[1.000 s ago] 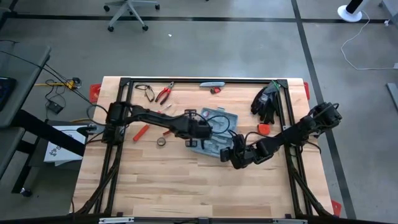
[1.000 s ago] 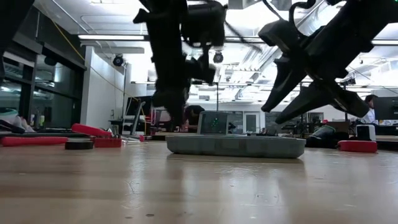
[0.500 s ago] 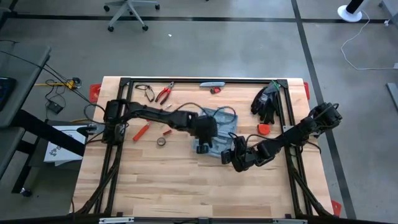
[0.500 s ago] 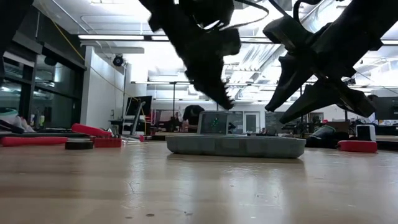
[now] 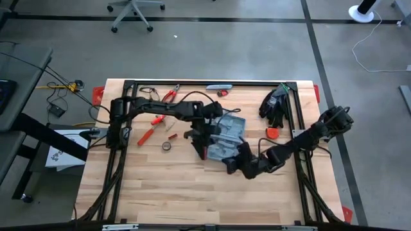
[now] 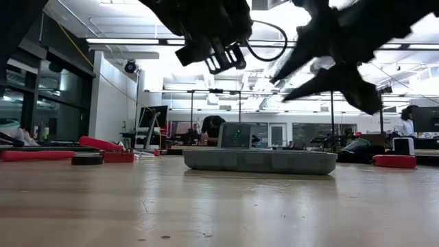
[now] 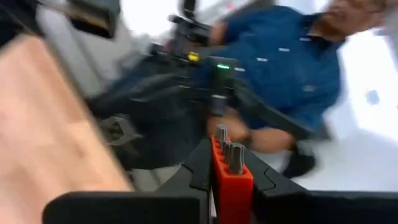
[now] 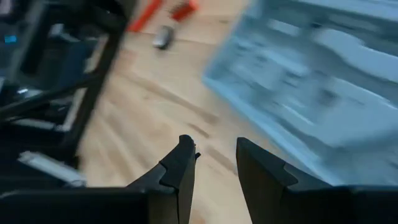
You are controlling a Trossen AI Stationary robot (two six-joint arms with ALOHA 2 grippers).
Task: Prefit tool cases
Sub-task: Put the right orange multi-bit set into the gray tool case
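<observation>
The open grey-blue tool case (image 5: 226,136) lies flat on the table's middle, and also shows in the low view (image 6: 260,160) and the right wrist view (image 8: 323,87). My left gripper (image 5: 200,140) hangs over the case's left edge, raised well above the table (image 6: 218,56), and is shut on a small red bit holder (image 7: 231,186). My right gripper (image 5: 228,164) is open and empty (image 8: 216,152) just off the case's near edge, also raised above the table (image 6: 305,72). My left gripper pinches the red bit holder's two sides (image 7: 236,196) between its two fingers. The holder's end with the metal bits (image 7: 227,150) sticks out past the fingertips. The holder is lifted clear of the table and the case.
Red-handled pliers (image 5: 169,97), a red-handled screwdriver (image 5: 146,136), a small red piece (image 5: 172,136) and a tape roll (image 5: 166,146) lie left of the case. Black gloves (image 5: 275,106) and a red object (image 5: 272,133) lie to its right. A person in blue (image 7: 292,56) stands beyond the table.
My left gripper has risen from just above the case and tipped from pointing down to about level, swinging toward the table's near edge and then back to the case's left edge. My right gripper has shifted a little toward the table's left and risen. The case has stayed in place.
</observation>
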